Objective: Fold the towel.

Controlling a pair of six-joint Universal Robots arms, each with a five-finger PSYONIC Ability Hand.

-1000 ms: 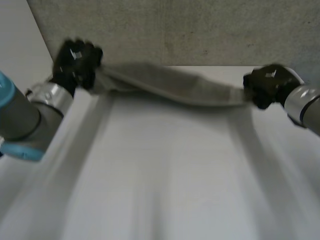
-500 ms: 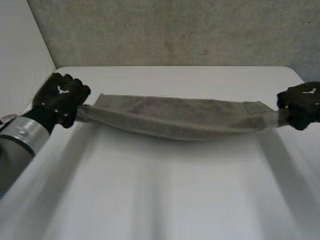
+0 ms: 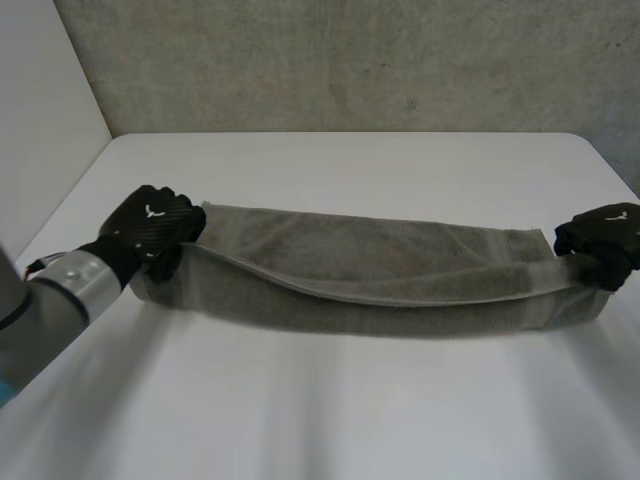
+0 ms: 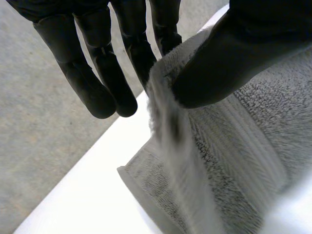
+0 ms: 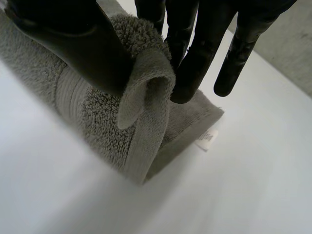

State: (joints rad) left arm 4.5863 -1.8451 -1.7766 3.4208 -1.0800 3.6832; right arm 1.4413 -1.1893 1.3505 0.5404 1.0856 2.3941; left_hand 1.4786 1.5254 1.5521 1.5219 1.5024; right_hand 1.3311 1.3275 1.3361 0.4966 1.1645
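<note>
A grey towel [image 3: 370,275] lies doubled over in a long band across the white table [image 3: 350,160]. My left hand [image 3: 152,228] grips the band's left end, and in the left wrist view its thumb [image 4: 229,63] pinches the upper layer's corner [image 4: 163,92] against the fingers [image 4: 141,53]. At the band's right end is my right hand [image 3: 603,236]; the right wrist view has its thumb [image 5: 78,44] and fingers [image 5: 195,63] pinching a curled corner [image 5: 146,83]. The upper layer sags loosely between the two hands.
A grey wall [image 3: 350,60] rises behind the table's far edge. A small white label [image 5: 208,139] sticks out of the towel's lower layer near my right hand. Bare white tabletop [image 3: 330,410] stretches in front of the towel.
Both hands have come toward the table's near side and down, drawing the towel's held edge over the rest. The towel, stretched in the air before, now rests doubled on the table.
</note>
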